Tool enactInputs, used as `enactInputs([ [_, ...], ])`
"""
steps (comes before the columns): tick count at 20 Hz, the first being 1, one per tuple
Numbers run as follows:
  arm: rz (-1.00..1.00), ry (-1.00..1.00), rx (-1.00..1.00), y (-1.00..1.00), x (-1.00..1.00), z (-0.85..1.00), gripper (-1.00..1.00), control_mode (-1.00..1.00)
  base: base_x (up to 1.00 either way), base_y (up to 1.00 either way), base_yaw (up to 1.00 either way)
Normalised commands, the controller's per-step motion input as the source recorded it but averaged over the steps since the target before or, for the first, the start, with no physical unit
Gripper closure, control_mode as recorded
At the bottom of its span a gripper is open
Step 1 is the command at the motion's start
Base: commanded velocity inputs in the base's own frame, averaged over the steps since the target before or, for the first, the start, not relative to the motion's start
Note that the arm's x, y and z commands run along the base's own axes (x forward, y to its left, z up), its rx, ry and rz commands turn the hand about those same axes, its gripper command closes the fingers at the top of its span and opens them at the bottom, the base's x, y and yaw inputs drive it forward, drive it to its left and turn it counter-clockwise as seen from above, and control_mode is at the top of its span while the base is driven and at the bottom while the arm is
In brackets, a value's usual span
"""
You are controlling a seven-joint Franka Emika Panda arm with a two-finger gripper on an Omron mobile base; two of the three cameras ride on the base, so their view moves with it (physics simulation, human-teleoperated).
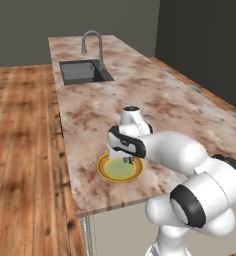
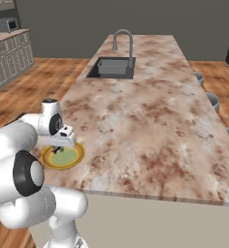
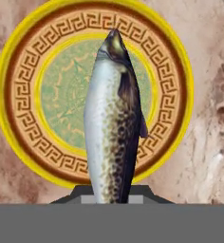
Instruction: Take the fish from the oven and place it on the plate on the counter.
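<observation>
Gripper (image 3: 112, 195) nearly closed, pinching fish (image 3: 113, 123) by tail end, hanging over plate (image 3: 19, 156) on counter (image 1: 155, 100).

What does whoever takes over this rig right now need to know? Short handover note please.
Gripper: shut on the fish, hanging over the plate with the fish roughly level across it, head past its centre.
Plate: on the counter, near the front edge, well short of the sink.
Done: fish is out of the oven and carried to the plate.
Left: lower if needed, open the jaws so the fish lands on the plate, then pull the arm clear. Whether the fish's tip already touches the plate cannot be told from these views.
</observation>
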Motion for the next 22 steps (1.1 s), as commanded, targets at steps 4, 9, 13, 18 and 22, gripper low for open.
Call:
enactInputs([
  [4,0.01,0.16,0.0,0.0,0.0,-0.6,1.0,-1.0,0.0,0.0,0.0],
  [9,0.0,0.14,0.0,0.01,0.0,-0.45,1.0,-1.0,0.0,0.0,0.0],
  [13,0.0,0.14,0.0,0.04,0.0,-0.31,1.0,-1.0,0.0,0.0,0.0],
  [18,0.0,0.07,0.0,0.14,0.13,-0.11,1.0,-1.0,0.0,0.0,0.0],
  [22,0.0,0.08,0.0,0.18,0.37,-0.03,1.0,-1.0,0.0,0.0,0.0],
])
